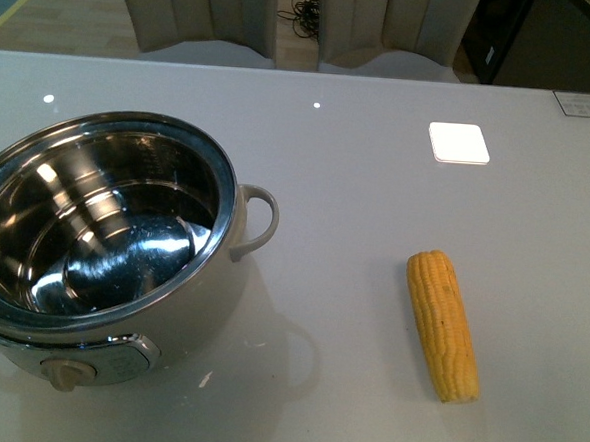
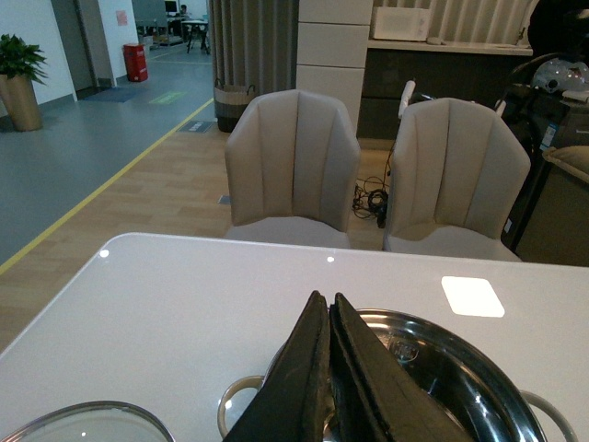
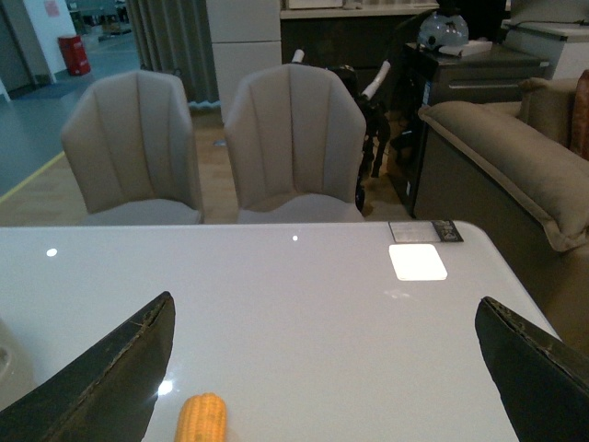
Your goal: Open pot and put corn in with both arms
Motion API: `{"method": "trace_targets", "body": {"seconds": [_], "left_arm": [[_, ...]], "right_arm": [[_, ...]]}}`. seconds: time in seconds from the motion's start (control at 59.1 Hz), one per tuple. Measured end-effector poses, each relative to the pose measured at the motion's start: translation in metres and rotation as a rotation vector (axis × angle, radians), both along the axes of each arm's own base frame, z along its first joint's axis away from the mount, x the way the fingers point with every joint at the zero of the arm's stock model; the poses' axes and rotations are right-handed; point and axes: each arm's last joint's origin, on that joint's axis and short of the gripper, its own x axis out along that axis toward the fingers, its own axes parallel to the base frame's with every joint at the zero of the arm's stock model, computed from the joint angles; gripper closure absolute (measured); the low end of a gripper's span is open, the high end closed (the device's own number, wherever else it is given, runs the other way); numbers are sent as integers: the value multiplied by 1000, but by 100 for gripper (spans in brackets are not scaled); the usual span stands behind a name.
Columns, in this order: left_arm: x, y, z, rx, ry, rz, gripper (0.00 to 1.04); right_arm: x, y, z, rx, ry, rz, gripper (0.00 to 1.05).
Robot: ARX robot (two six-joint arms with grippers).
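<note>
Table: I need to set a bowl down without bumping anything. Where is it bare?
The widest bare stretch on the table lies right of the corn, running back to the far edge. It is also bare between the pot handle and the corn. It is crowded only at the pot's side, where the glass lid lies near.

The left fingers are matt black tapering wedges, the right fingers alike, perhaps scuffed along the edges.
</note>
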Motion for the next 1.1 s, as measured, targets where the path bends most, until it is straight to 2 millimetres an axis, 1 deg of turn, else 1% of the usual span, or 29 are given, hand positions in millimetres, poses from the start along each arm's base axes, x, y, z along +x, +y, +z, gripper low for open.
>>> {"method": "trace_targets", "body": {"seconds": [0.068,0.321,0.372,0.389,0.406,0.541,0.558,0.592,0.659,0.727,0.778,0.795,0.896,0.93,0.947,0.981,1.014,1.048,1.099], "left_arm": [[-5,0,1,0,-22,1,101],[-5,0,1,-1,-26,1,101],[-5,0,1,0,-26,1,91],[-5,0,1,0,-26,1,84],[-5,0,1,0,-26,1,82],[-5,0,1,0,-26,1,57],[-5,0,1,0,-26,1,55],[-5,0,1,0,-26,1,48],[-5,0,1,0,-26,1,37],[-5,0,1,0,-26,1,23],[-5,0,1,0,-26,1,9],[-5,0,1,0,-26,1,6],[-5,0,1,2,-26,1,7],[-5,0,1,2,-26,2,7],[-5,0,1,2,-26,1,7],[-6,0,1,2,-26,0,7],[-6,0,1,2,-26,0,7],[-6,0,1,2,-26,1,7],[-6,0,1,2,-26,2,7]], "right_arm": [[0,0,0,0,0,-1,9],[0,0,0,0,0,0,9],[0,0,0,0,0,0,9],[0,0,0,0,0,0,9],[0,0,0,0,0,0,9],[0,0,0,0,0,0,9],[0,0,0,0,0,0,9],[0,0,0,0,0,0,9],[0,0,0,0,0,0,9],[0,0,0,0,0,0,9],[0,0,0,0,0,0,9],[0,0,0,0,0,0,9],[0,0,0,0,4,2,9],[1,1,-1,54,183,55,9],[2,1,0,96,335,61,9],[4,2,-1,139,522,57,9],[5,2,-4,157,626,49,9],[6,3,-8,164,692,43,9],[10,5,-13,166,750,37,9]]}}
